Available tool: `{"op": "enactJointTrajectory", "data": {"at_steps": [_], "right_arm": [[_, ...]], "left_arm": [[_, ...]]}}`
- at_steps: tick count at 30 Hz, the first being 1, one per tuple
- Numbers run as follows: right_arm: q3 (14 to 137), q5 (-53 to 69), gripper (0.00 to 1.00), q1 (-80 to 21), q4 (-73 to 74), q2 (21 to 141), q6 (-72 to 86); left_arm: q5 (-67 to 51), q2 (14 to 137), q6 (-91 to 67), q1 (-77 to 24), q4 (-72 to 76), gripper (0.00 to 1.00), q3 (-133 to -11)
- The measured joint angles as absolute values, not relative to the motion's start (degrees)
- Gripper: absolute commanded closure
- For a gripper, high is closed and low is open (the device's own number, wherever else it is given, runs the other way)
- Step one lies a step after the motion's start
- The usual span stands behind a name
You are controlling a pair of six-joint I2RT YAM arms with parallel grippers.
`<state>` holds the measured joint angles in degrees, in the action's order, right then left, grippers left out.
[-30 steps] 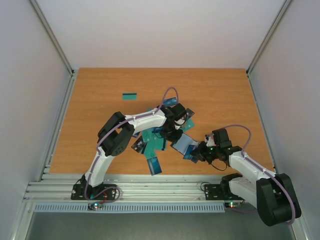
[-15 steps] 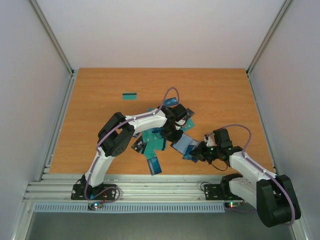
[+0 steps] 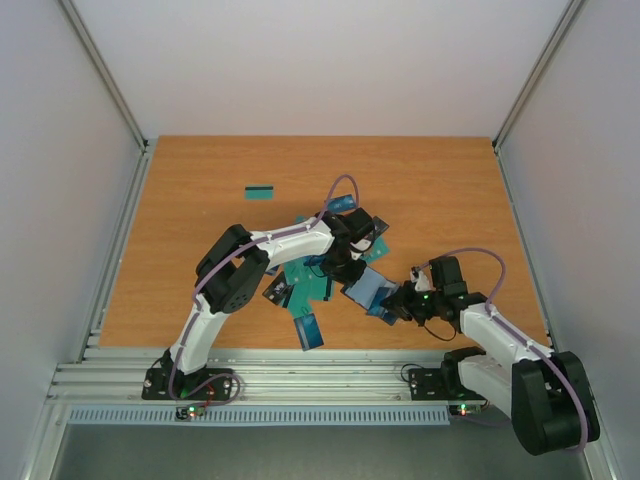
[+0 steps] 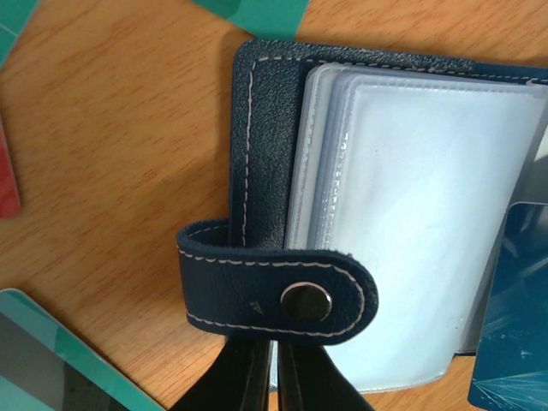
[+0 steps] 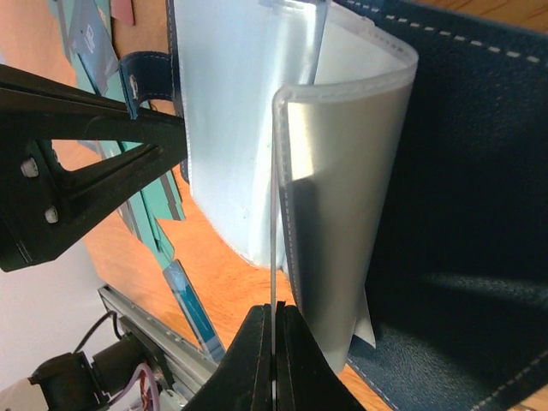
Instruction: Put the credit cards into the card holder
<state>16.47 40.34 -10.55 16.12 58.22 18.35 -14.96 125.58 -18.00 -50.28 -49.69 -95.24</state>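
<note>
**Q:** Right now, what do the grippers have?

**A:** The left gripper (image 4: 272, 355), fingers pressed together, pinches the clasp tab (image 4: 274, 295) of the card holder (image 4: 257, 128), which lies open on the table (image 3: 200, 200) between the two arms. The right gripper (image 5: 274, 330), jaws likewise closed, holds a dark blue card beside the clear sleeves on the holder's other side.

**Q:** Any cards in?

**A:** None that shows. The sleeves in view look blank and see-through. A dark blue card (image 4: 514, 308) is held by the right gripper at the holder's edge opposite the tab. Whether it sits in a pocket cannot be told.

**Q:** And the rest?

**A:** The credit cards (image 3: 300, 290), mostly teal, lie loose in a heap just beside the holder on its tab side, with a red card (image 4: 7, 180) near them. A lone teal card (image 3: 261, 192) rests well apart from the holder, toward the table's far end.

**Q:** So how far along?

**A:** Early, by the look of it. The holder is open and held spread with a pocket offered, but the filling appears only just begun. Nearly every card is left to pick up and slide in.
</note>
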Motion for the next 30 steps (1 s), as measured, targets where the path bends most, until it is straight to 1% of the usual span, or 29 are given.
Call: {"op": "enactJointTrajectory", "data": {"at_steps": [13, 23, 26, 30], "right_arm": [[16.8, 43.3, 0.99, -7.7, 11.7, 63.7, 17.0], [19.0, 44.0, 0.99, -7.4, 13.2, 64.5, 13.9], [19.2, 44.0, 0.99, -7.4, 13.5, 65.0, 13.0], [19.2, 44.0, 0.99, -7.4, 13.5, 66.8, 12.5]], "left_arm": [[-14.8, 125.6, -18.0, -50.3, -49.8, 0.95, -95.3], [-14.1, 125.6, -18.2, -50.4, -50.3, 0.94, -95.6], [-14.0, 125.6, -18.6, -50.4, -50.5, 0.9, -95.7], [-12.6, 125.5, -19.1, -50.3, -51.9, 0.82, -96.3]]}}
